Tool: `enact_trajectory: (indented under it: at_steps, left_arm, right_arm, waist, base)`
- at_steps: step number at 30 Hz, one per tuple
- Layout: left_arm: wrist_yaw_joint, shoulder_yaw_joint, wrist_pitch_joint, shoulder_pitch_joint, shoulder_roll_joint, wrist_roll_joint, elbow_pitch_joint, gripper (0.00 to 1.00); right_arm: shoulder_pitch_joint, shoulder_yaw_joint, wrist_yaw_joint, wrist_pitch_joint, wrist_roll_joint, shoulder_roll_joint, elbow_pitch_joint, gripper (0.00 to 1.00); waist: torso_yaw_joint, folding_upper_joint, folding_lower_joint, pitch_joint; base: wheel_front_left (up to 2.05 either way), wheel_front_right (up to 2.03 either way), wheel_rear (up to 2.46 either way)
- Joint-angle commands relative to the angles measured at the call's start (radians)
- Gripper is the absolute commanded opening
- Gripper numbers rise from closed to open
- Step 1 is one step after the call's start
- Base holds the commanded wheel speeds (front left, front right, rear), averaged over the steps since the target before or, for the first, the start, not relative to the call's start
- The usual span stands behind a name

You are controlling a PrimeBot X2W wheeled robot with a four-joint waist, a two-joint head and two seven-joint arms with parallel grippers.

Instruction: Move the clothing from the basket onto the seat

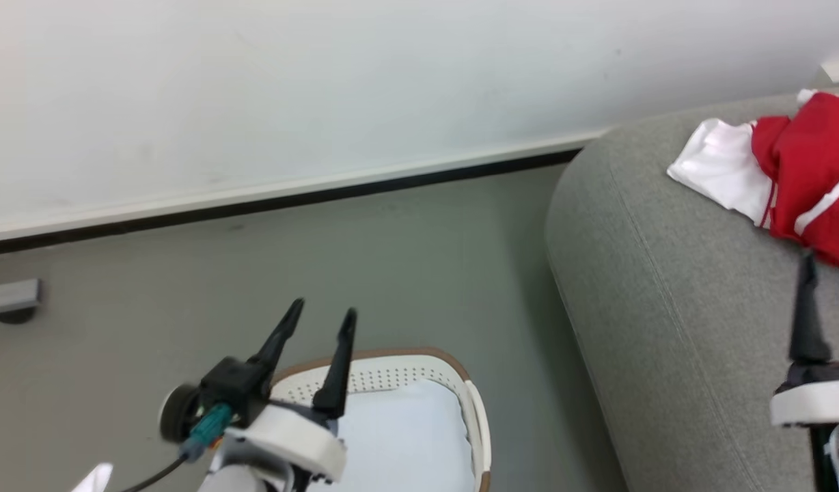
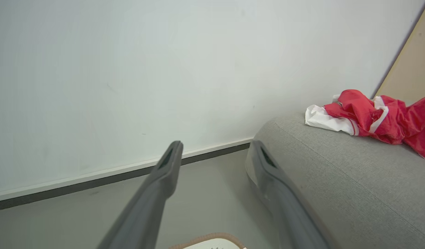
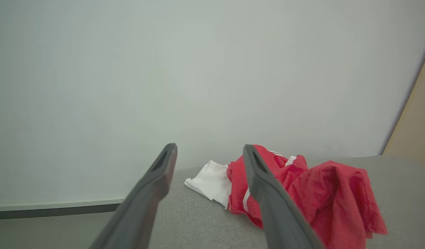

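Now — right end effector (image 3: 207, 152) spread wide and empty above the large light-grey fabric seat (image 1: 665, 287), with the crumpled heap of bright red and white clothing (image 1: 795, 164) lying on the cushion just beyond the fingertips, well back from the seat's rounded end. Lift straight up and back before swinging away, keeping the long dark fingers out of the loose folds so as not to drag a sleeve or cord along. Meanwhile, left end effector (image 1: 318, 321) likewise wide and empty, poised over the oval cream-white perforated plastic basket (image 1: 392, 357) with the brown rim, down on the floor beside the seat. Check the pale surface inside first — cannot tell cloth from bare bottom there. For any piece left inside, descend within the rim, pinch a raised fold rather than a flat layer, then carry it high over the rim.
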Motion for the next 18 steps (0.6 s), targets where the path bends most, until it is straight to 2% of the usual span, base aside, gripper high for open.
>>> enact_trajectory:
  at_steps: [1, 7, 18]
  left_arm:
    - [0.009, 0.027, -0.008, 0.045, 0.008, -0.013, 0.007, 1.0]
    - [0.015, 0.131, -0.009, 0.15, -0.008, 0.026, -0.017, 1.0]
    - [-0.044, 0.291, -0.008, 0.283, -0.072, 0.105, -0.008, 1.0]
  right_arm:
    - [0.042, 0.024, -0.002, 0.001, -0.005, 0.012, -0.02, 1.0]
    - [0.118, 0.084, -0.002, 0.001, -0.003, 0.039, -0.035, 1.0]
    - [0.197, 0.176, -0.002, 0.001, 0.016, 0.06, 0.027, 1.0]
  waist:
    - [0.032, 0.0, 0.0001, -0.039]
    - [0.073, 0.0, 0.0001, -0.086]
    - [0.107, 0.0, 0.0001, -0.142]
  base:
    - [0.0, 0.0, 0.0]
    - [0.0, 0.0, 0.0]
    - [0.0, 0.0, 0.0]
